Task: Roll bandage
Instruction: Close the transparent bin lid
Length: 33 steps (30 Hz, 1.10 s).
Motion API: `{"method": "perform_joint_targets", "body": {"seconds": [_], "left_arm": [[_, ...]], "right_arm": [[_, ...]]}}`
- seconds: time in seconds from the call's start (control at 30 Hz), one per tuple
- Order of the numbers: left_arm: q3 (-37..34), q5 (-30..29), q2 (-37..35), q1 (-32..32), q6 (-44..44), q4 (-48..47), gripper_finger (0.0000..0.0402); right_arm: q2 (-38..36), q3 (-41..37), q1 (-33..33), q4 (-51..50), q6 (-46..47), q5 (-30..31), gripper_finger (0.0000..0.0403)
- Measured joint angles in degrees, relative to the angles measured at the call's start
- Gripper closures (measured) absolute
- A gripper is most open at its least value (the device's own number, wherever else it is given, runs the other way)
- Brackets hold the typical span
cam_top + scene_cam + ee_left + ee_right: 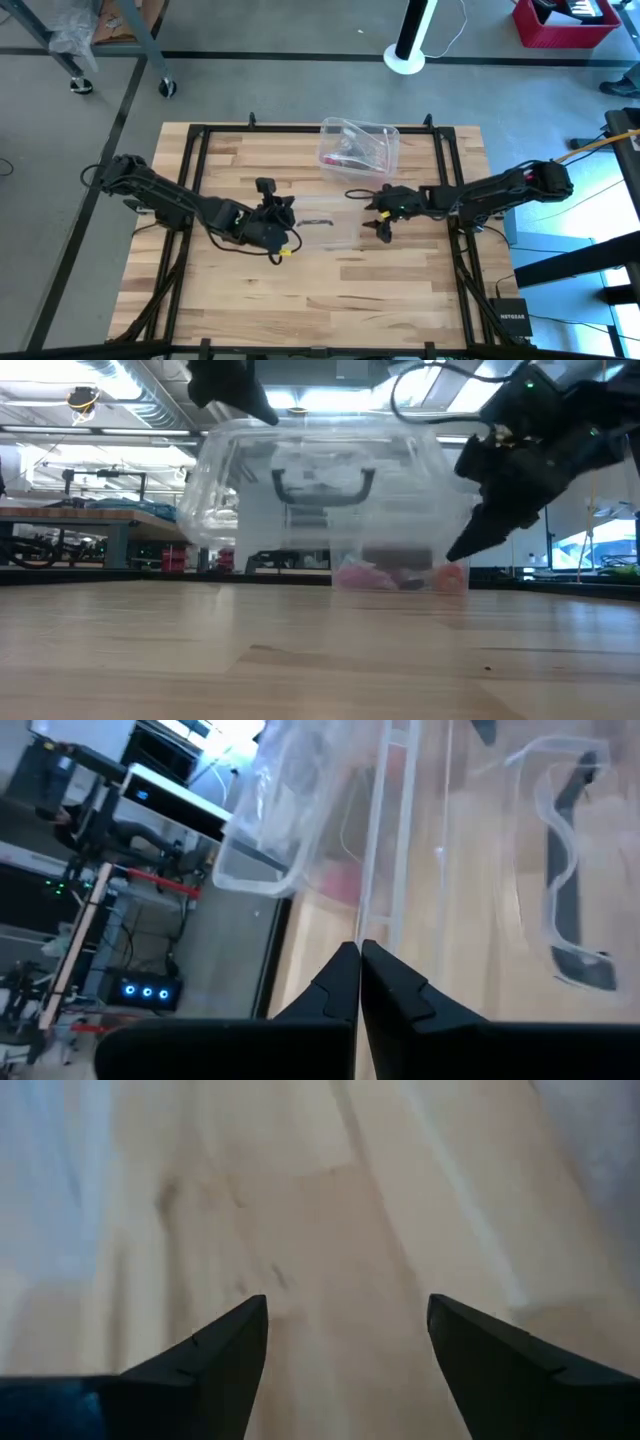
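My left claw (283, 212), pressed together on the edge of a clear plastic lid (325, 228), lifted it aside while my right claw (377, 215) hovered spread over the wooden table (400, 290); no brown bandage was visible.

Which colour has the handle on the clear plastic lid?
The handle on the clear lid is black. It shows best in the left wrist view.

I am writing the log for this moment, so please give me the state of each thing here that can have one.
Left gripper: shut, at the lid's edge.
Right gripper: open, holding nothing, above bare wood.
Box: open, lid off, pink items inside.
Lid: off the box, between the two grippers.
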Motion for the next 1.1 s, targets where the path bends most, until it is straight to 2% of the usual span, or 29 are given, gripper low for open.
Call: {"method": "perform_joint_targets", "body": {"seconds": [0.1,0.23,0.5,0.63,0.77,0.87,0.97,1.1], "left_arm": [[0.1,-1.6,0.0,-0.7,0.0,0.8,0.0401],[0.1,-2.8,0.0,-0.9,-0.2,0.8,0.0401],[0.1,-4.0,0.0,-1.6,-0.9,1.1,0.0401],[0.1,-6.2,0.0,-1.6,0.2,1.0,0.0401],[0.1,-7.9,0.0,-1.5,0.3,1.0,0.0401],[0.1,-8.6,0.0,-1.5,0.4,1.1,0.0402],[0.1,-8.9,0.0,-1.5,0.3,1.4,0.0402],[0.1,-9.0,0.0,-2.2,0.3,1.9,0.0402]], "right_arm": [[-0.1,-3.6,0.2,9.8,1.9,-4.8,0.0128],[-1.0,-4.9,2.0,8.2,4.2,-8.9,0.0128],[-2.4,-5.0,10.7,2.0,8.8,-8.0,0.0128],[-5.1,-3.9,15.3,2.6,10.5,-7.4,0.0128],[-8.7,-2.4,20.5,6.4,9.1,-1.6,0.0128],[-9.7,-2.2,23.9,14.8,1.7,6.4,0.0128],[-8.1,-2.1,25.2,19.0,-5.8,14.0,0.0128],[-4.2,-2.2,23.1,19.1,-12.7,16.0,0.0128]]}}
